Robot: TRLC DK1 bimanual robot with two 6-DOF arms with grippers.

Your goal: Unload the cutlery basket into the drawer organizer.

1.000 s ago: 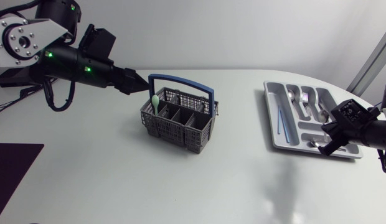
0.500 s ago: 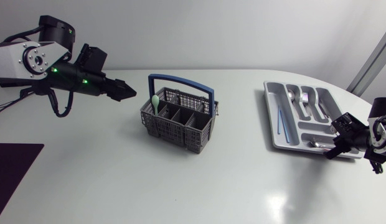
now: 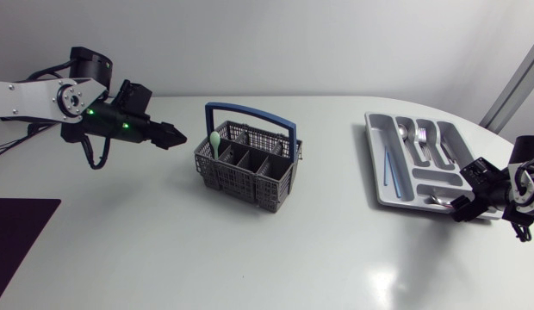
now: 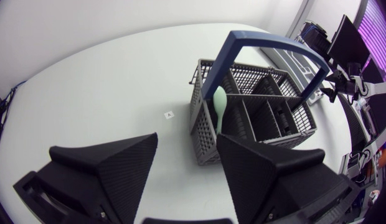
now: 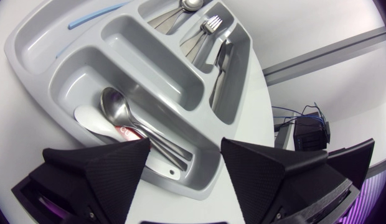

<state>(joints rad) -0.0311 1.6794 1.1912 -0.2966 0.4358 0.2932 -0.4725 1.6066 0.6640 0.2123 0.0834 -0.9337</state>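
Head view from above: a pale bench (image 3: pixel 164 250) carries a grey mesh cutlery basket (image 3: pixel 248 165) with a blue hoop handle, standing near the middle. A light green spoon (image 3: pixel 214 140) stands upright in the basket's corner compartment on the side nearest the left arm. Well apart, toward the right arm's side, lies the grey drawer organizer (image 3: pixel 396 194). Its long slots hold metal forks and spoons (image 3: pixel 425 142) and a thin blue stick (image 3: pixel 387 169). The left end effector (image 3: pixel 170 135) hangs beside the basket and points at it without touching. In the left wrist view its two fingers are spread with nothing between them, and the basket and green spoon are just ahead. The right end effector (image 3: pixel 463 209) sits at the organizer's near end. In the right wrist view its fingers are spread and empty above a cross slot holding a metal spoon (image 5: pixel 115 106) and a white-handled utensil (image 5: pixel 93 120).
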